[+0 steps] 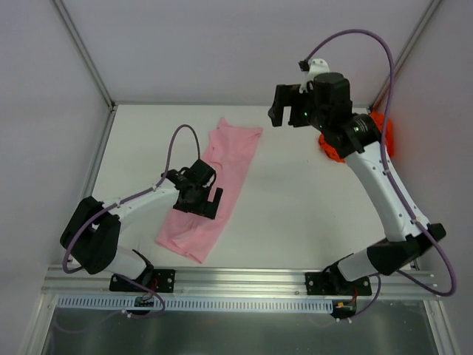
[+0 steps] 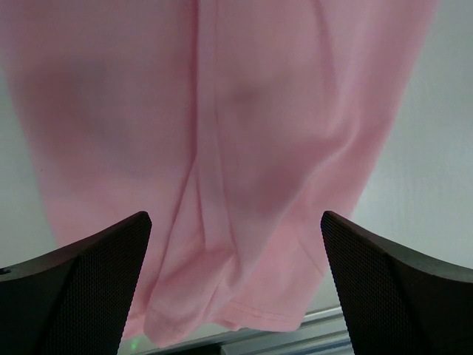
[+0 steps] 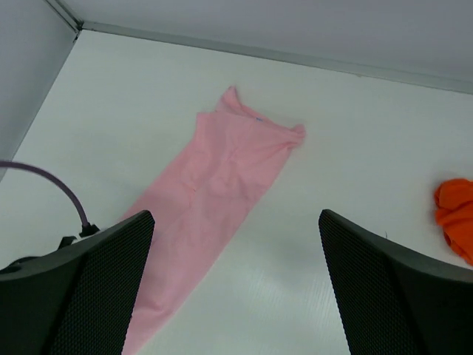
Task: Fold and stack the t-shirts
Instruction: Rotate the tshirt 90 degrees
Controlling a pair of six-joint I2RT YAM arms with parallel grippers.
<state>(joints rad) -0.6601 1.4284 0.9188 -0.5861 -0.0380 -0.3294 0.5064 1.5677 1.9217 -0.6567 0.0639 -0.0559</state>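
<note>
The pale pink t-shirt [image 1: 222,177] lies on the table folded into a long narrow strip, running from back right to front left. It fills the left wrist view [image 2: 244,148] and shows in the right wrist view [image 3: 214,192]. My left gripper [image 1: 201,194] hovers over the strip's middle, open and empty. The orange-red t-shirt [image 1: 383,133] lies bunched at the far right, mostly hidden by my right arm; its edge shows in the right wrist view [image 3: 454,214]. My right gripper [image 1: 284,109] is raised high near the back, open and empty.
The white table [image 1: 295,207] is bounded by grey walls at the back and sides. An aluminium rail [image 1: 236,281] runs along the near edge, close to the pink strip's lower end [image 2: 222,318].
</note>
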